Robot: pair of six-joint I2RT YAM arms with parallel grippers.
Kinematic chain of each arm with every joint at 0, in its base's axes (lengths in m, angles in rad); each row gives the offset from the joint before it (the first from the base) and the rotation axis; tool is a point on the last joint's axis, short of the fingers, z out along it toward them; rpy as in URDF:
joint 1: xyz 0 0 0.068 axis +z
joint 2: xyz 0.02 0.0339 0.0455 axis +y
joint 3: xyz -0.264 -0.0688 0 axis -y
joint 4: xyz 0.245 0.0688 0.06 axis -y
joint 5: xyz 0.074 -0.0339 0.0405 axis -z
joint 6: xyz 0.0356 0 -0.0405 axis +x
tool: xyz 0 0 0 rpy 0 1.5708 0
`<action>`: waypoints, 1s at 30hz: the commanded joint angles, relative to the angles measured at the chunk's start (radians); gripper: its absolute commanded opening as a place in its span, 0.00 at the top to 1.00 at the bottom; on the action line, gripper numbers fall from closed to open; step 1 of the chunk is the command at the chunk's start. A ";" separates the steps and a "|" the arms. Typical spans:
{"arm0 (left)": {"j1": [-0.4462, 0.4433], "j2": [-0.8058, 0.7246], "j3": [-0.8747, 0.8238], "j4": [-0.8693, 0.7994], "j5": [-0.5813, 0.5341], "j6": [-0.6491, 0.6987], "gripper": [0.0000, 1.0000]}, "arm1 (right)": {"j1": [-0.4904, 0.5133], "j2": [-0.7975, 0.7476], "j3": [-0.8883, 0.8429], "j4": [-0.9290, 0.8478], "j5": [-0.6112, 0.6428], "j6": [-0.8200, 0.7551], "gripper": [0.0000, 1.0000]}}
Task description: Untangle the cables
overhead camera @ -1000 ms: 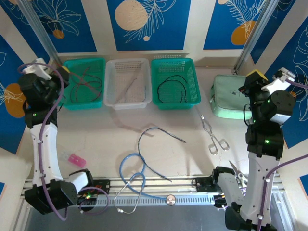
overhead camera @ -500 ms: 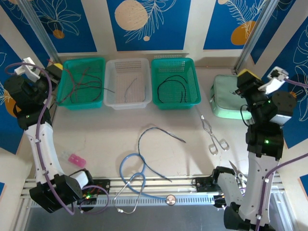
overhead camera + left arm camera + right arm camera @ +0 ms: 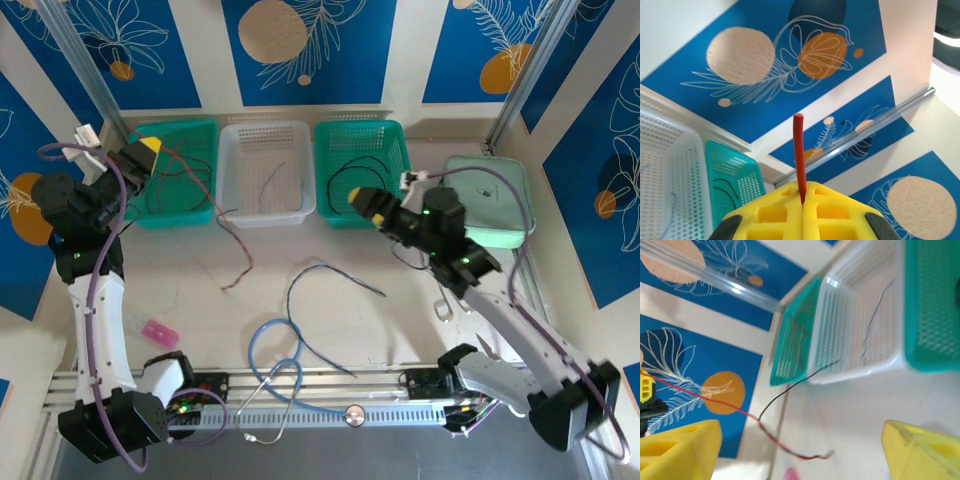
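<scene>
We look down on a cream table (image 3: 170,270). Around it stand blue panels (image 3: 305,50) painted with white leaves and tan discs, cream strips between them, and slanting metal struts (image 3: 90,75). A metal rail (image 3: 400,415) runs along the near edge.

Three baskets sit side by side at the far side: the left basket (image 3: 200,127) green, the white basket (image 3: 265,128) in the middle, the right basket (image 3: 395,130) green. A pale green case (image 3: 505,200) lies to their right.

The left gripper (image 3: 143,155) is raised beside the left basket, its jaws pressed together and pinching the red cable (image 3: 799,145). From there the red cable runs over the left basket and trails onto the table in front of the white basket. A black cable (image 3: 790,385) meets it partway along, and we cannot tell whether the two are knotted.

The right gripper (image 3: 362,203) hovers at the right basket's near rim, its jaws spread wide with nothing between them.

A second black cable (image 3: 340,178) curls inside the right basket, and a thin cable (image 3: 272,182) lies in the white basket. The grey cable (image 3: 289,297) lies in an open loop mid-table, just beyond a light-blue stethoscope (image 3: 251,352). A pink item (image 3: 158,330) lies near the left arm.
</scene>
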 commanded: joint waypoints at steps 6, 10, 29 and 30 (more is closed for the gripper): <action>-0.051 -0.037 -0.006 0.040 0.009 -0.018 1.00 | 0.142 0.446 0.226 0.134 -0.175 0.150 0.01; -0.059 -0.042 -0.013 0.028 0.021 -0.016 1.00 | 0.141 0.636 0.407 0.138 -0.320 0.152 0.01; -0.074 -0.072 -0.105 -0.031 0.097 0.042 1.00 | 0.283 1.172 0.865 0.166 -0.491 0.327 0.03; -0.075 -0.076 -0.108 -0.033 0.095 0.043 1.00 | 0.287 1.182 0.866 0.187 -0.497 0.345 0.05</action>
